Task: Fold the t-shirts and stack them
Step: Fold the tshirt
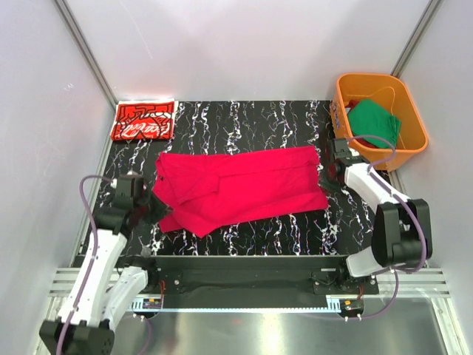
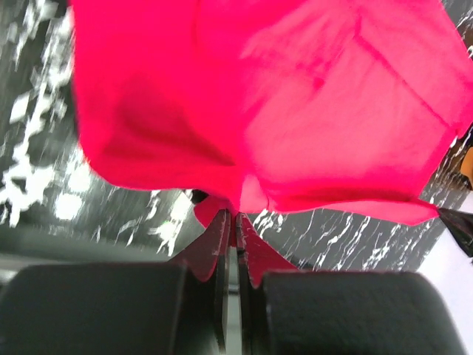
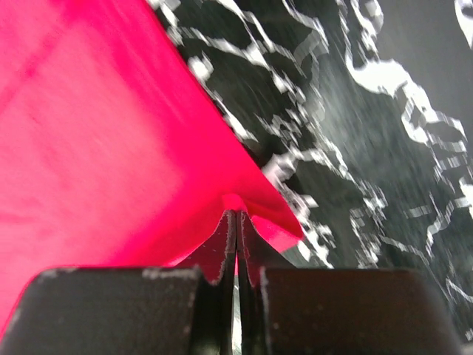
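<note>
- The crimson t-shirt point(image 1: 244, 188) lies spread on the table point(image 1: 244, 122).
- The left gripper point(image 2: 235, 216) and the right gripper point(image 3: 236, 214) each pinch one edge of it.
- Better to move both arms evenly, with the cloth taut.

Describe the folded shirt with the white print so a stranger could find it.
Look at the black marbled table, far left corner. A folded red t-shirt lies there alone. Unlike the plain crimson t-shirt spread mid-table, it carries white line print.
</note>
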### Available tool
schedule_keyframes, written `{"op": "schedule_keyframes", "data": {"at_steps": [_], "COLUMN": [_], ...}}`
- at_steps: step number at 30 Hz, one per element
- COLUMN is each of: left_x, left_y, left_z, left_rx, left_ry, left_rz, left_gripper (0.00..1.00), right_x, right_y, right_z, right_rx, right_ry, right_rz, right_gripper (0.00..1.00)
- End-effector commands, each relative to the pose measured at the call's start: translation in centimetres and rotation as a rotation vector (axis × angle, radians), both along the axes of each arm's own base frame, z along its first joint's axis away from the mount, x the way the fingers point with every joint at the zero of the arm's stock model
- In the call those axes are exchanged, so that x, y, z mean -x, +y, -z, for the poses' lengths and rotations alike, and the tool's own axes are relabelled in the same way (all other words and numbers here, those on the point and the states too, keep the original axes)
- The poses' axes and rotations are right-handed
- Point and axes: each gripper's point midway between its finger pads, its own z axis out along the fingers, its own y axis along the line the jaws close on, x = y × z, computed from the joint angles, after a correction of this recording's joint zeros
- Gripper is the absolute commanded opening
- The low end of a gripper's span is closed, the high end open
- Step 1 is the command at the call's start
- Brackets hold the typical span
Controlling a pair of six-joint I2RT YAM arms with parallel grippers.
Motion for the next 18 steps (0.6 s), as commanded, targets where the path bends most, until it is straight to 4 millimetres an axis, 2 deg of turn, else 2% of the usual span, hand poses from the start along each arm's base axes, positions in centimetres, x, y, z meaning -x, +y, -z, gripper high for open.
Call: {"op": "schedule_keyframes", "data": {"at_steps": [1,2,4,7,12,14,18], "left_x": [-4.7,-5.5,-6.7,-8.4,-10.4,-11.2,-12.6], "left_y": [0.2,0.5,0.5,0.6,1.0,1.2,1.6], "left_z": [-3.0,-3.3,-2.9,-2.6,-2.6,-2.9,-3.8], "left_rx": [-0.072,-0.096,-0.115,-0.139,-0.177,-0.185,-0.189], "left_ry": [-0.128,-0.143,-0.123,-0.116,-0.105,-0.112,-0.129], "left_rz": [0.050,0.056,0.065,0.072,0.067,0.061,0.049], "left_gripper": [0.07,0.06,0.06,0.04,0.01,0.01,0.00], "right_x": [-3.7,-4.5,-5.3,-7.0,-8.5,-9.1,-9.7], "right_y": [-0.1,0.0,0.1,0.1,-0.5,-0.4,-0.3], "right_z": [-1.3,-1.7,-0.9,-0.9,-0.7,-1.1,-0.6], "right_rx": [0.028,0.027,0.033,0.047,0.090,0.095,0.095], "right_ry": [-0.078,-0.091,-0.072,-0.074,-0.067,-0.078,-0.063], "right_rz": [-0.017,-0.018,-0.025,-0.033,-0.040,-0.047,-0.054], "right_gripper": [0.00,0.00,0.00,0.00,0.00,0.00,0.00]}}
